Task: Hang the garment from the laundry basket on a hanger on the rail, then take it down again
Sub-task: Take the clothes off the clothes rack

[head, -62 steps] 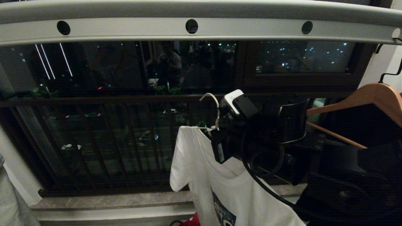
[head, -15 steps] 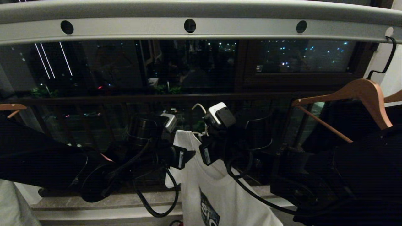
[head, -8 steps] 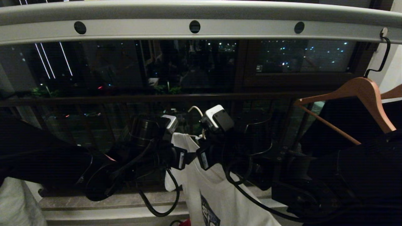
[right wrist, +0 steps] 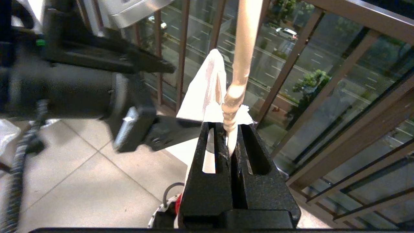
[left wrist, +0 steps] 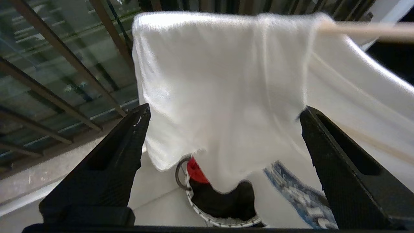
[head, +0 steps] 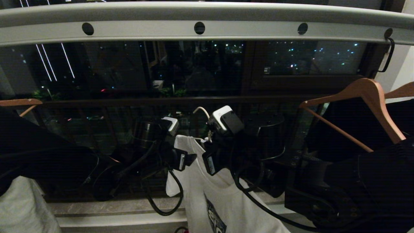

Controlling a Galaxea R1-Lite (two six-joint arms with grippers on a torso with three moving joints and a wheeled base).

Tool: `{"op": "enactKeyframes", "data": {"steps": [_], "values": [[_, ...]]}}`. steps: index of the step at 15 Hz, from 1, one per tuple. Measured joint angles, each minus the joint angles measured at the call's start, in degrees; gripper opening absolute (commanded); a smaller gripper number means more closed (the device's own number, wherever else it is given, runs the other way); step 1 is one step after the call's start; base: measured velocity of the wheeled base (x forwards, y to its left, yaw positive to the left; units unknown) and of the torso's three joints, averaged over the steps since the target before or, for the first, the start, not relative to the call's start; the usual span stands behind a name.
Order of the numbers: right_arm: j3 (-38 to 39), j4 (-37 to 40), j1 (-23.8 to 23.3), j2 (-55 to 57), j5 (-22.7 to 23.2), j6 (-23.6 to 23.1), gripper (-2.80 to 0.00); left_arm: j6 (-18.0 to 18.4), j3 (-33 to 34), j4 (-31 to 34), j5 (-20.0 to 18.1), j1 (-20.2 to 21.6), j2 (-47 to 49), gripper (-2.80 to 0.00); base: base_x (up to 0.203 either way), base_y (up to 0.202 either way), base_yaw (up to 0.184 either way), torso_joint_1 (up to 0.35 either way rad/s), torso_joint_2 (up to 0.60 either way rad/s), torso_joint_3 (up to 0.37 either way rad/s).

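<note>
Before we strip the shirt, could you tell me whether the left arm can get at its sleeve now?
Probably yes: the left end effector is open with the T-shirt sleeve hanging between its fingers, nothing blocking.

One white T-shirt [head: 223, 194] hangs on one cream wire hanger [right wrist: 241, 58]. One grey rail [head: 207, 14] shows four round holes. Three brown wooden hangers [head: 372, 97] are partly visible. Two grippers: the left gripper [left wrist: 223, 136] and the right gripper [right wrist: 231, 142]. One laundry basket [left wrist: 220, 220] sits below them.
</note>
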Motion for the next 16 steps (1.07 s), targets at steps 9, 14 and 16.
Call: {"op": "enactKeyframes", "data": {"steps": [9, 14, 16], "values": [[0.3, 0.0, 0.7, -0.4, -0.1, -0.1, -2.80, -1.3, -0.5, -4.4, 1.7, 0.3, 1.5, 0.00, 0.000, 0.000, 0.000, 0.000, 0.00, 0.000], [0.2, 0.0, 0.7, -0.2, -0.1, -0.1, -2.80, -3.4, -0.6, -4.4, 1.7, -1.5, 1.4, 0.00, 0.000, 0.000, 0.000, 0.000, 0.00, 0.000], [0.2, 0.0, 0.7, -0.2, -0.1, -0.1, -2.80, -3.5, -0.4, -4.4, 1.8, -2.0, 1.5, 0.00, 0.000, 0.000, 0.000, 0.000, 0.00, 0.000]]}}
